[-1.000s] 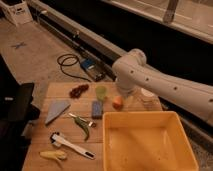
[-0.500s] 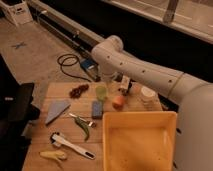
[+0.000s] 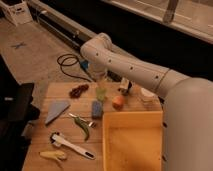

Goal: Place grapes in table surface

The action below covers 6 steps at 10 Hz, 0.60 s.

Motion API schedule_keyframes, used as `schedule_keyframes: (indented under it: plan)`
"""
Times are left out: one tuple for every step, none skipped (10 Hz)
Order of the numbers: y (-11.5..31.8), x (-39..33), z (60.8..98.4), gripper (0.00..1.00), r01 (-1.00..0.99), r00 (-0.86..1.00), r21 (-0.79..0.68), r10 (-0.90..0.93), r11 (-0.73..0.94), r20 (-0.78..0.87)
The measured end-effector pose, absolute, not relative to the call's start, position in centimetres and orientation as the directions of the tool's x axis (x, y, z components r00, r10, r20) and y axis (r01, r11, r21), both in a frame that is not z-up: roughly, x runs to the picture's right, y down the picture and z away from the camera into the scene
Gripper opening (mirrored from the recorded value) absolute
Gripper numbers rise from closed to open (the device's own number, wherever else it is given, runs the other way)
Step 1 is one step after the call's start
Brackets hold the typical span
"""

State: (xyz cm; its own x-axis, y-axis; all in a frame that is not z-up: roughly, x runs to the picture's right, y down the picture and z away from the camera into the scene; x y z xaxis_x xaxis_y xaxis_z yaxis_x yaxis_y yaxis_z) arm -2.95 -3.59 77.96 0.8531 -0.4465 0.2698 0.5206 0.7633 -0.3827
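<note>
The grapes [image 3: 78,90], a small dark reddish cluster, lie on the table surface [image 3: 45,132] near its back edge, left of centre. The white arm comes in from the right, bends at an elbow high over the back edge and points down. Its gripper [image 3: 100,80] hangs well above a green cup [image 3: 101,93], a little to the right of the grapes and apart from them. Nothing can be seen held in it.
An orange fruit [image 3: 118,102], a dark small bottle [image 3: 125,86] and a white cup [image 3: 147,95] stand right of the green cup. A blue block [image 3: 97,109], grey wedge [image 3: 56,111], green pepper [image 3: 83,128] and white utensil [image 3: 70,145] lie in front. A yellow bin [image 3: 132,160] fills the front right.
The arm has swung to the left across the back of the table, from above the orange to above the green cup. The grapes and other items have not moved.
</note>
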Motion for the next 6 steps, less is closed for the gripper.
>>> schedule_keyframes:
  plan:
    - [-3.6, -3.0, 78.0, 0.65, 0.521, 0.853, -0.382, -0.447, 0.763, 0.27]
    - [-3.7, -3.0, 78.0, 0.65, 0.52, 0.854, -0.382, -0.445, 0.765, 0.27]
    - [-3.7, -2.9, 78.0, 0.65, 0.519, 0.854, -0.379, -0.445, 0.766, 0.27]
    - [-3.9, -3.1, 78.3, 0.65, 0.53, 0.847, -0.371, -0.455, 0.763, 0.275]
    - [-4.4, -4.0, 79.1, 0.65, 0.552, 0.832, -0.357, -0.475, 0.753, 0.285]
    - [-5.4, -5.5, 80.2, 0.65, 0.581, 0.813, -0.336, -0.503, 0.742, 0.293]
